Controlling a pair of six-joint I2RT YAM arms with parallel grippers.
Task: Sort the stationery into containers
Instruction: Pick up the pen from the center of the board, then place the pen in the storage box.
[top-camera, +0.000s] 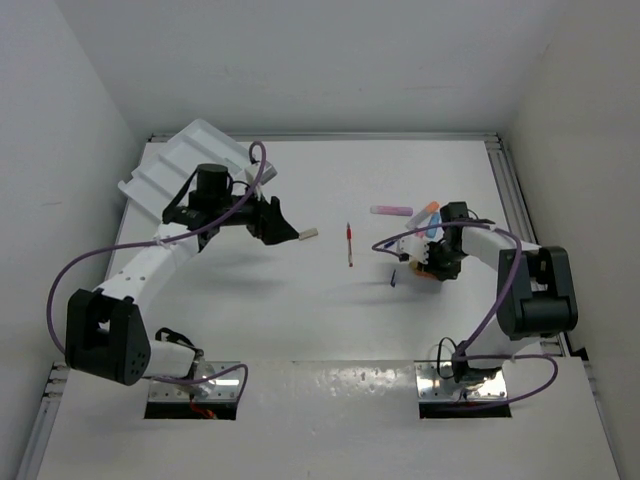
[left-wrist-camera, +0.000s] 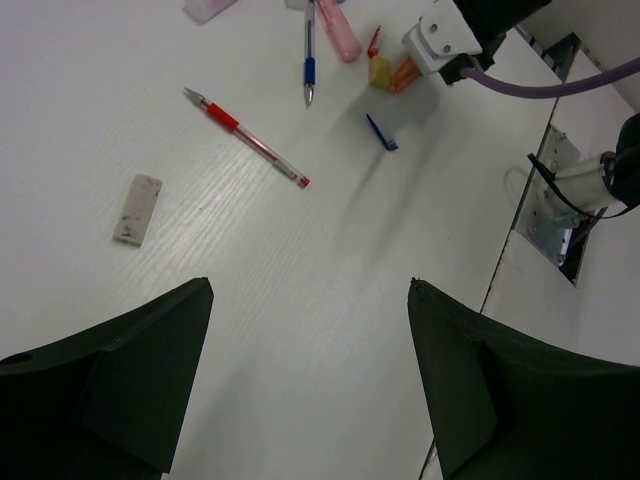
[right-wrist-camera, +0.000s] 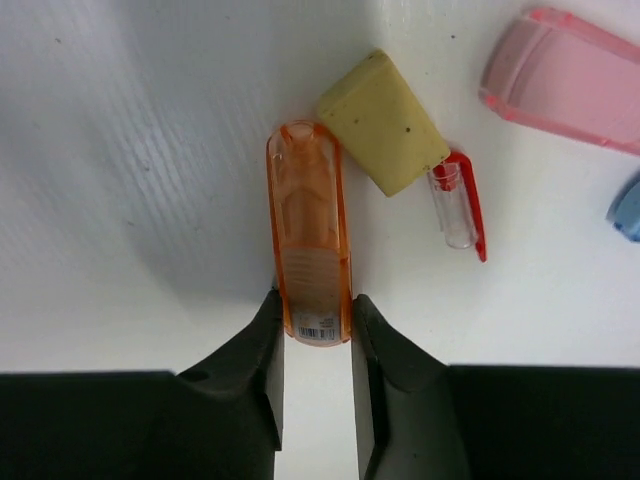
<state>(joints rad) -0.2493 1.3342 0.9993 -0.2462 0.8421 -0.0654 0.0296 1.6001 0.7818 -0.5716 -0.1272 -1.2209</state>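
- Step in hand: the pick-up. The right gripper (right-wrist-camera: 313, 312) is clamped on the near end of the stubby translucent orange plastic marker (right-wrist-camera: 308, 220), which seemingly lies on the white table (right-wrist-camera: 150, 150), just beside a beige wedge-shaped eraser (right-wrist-camera: 385, 125).
- The left gripper (left-wrist-camera: 310, 290) hangs empty, jaws wide apart.
- Next: lift clear, then carry it across to the white ridged plastic tray (top-camera: 160, 178) at the far left.

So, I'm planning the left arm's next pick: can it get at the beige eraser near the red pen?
Probably yes. The left gripper is open, and the eraser lies flat on the table just ahead of it, apart from the red pen, with nothing in between.
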